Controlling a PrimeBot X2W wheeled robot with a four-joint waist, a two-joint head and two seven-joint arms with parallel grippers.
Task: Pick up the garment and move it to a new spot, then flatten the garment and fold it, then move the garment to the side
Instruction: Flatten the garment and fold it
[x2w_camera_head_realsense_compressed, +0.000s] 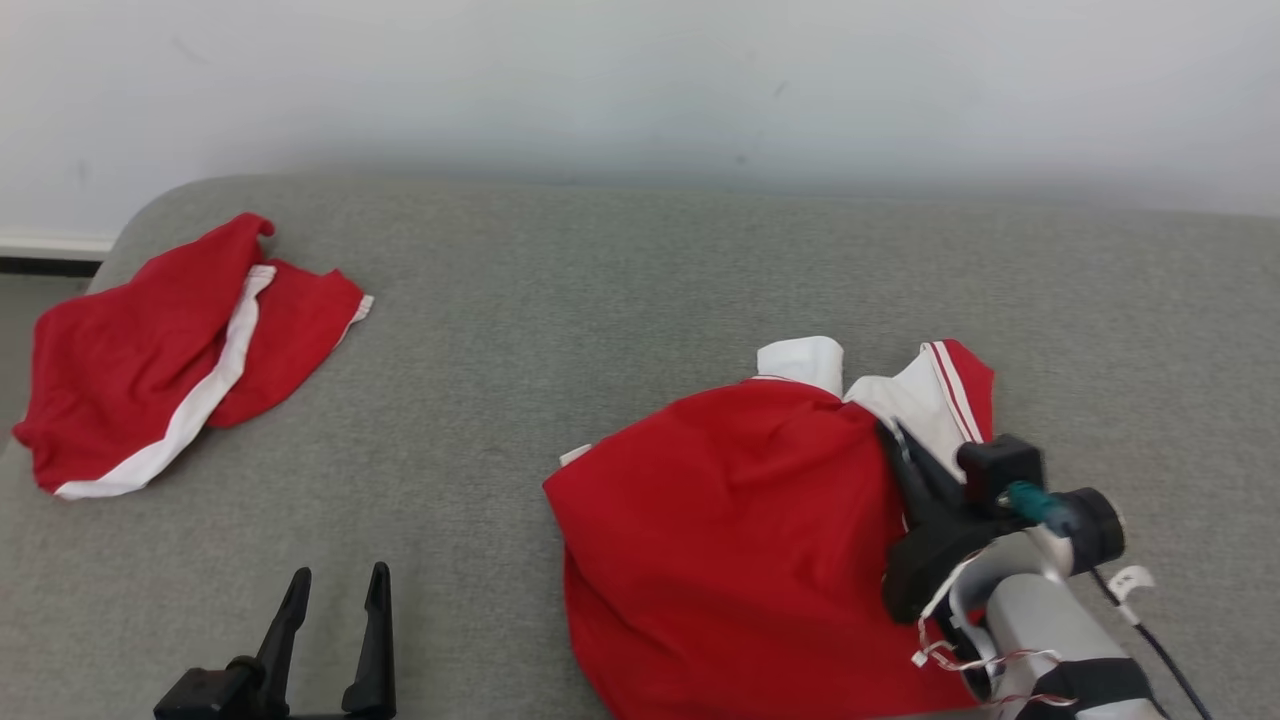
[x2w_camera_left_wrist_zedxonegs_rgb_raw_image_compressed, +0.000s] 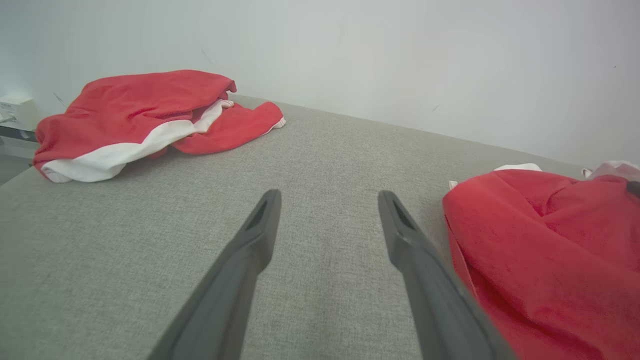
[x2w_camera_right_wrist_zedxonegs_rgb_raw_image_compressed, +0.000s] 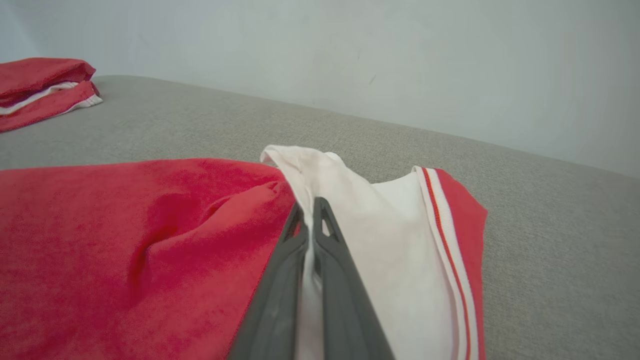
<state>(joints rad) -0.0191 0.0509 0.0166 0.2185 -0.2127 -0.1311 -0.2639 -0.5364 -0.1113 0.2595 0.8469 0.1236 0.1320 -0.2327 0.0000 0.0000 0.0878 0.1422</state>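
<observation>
Between the right jaws, clamped together, sits a white fold of the red garment (x2w_camera_head_realsense_compressed: 730, 520), seemingly one thin layer; the rest lies on the grey bench (x2w_camera_head_realsense_compressed: 600, 260). The left jaws stand apart, the garment to their right.

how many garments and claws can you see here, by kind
garments: 2, the near garment and the far garment
claws: 2, the left claw open, the right claw shut on the near garment
total: 4
</observation>
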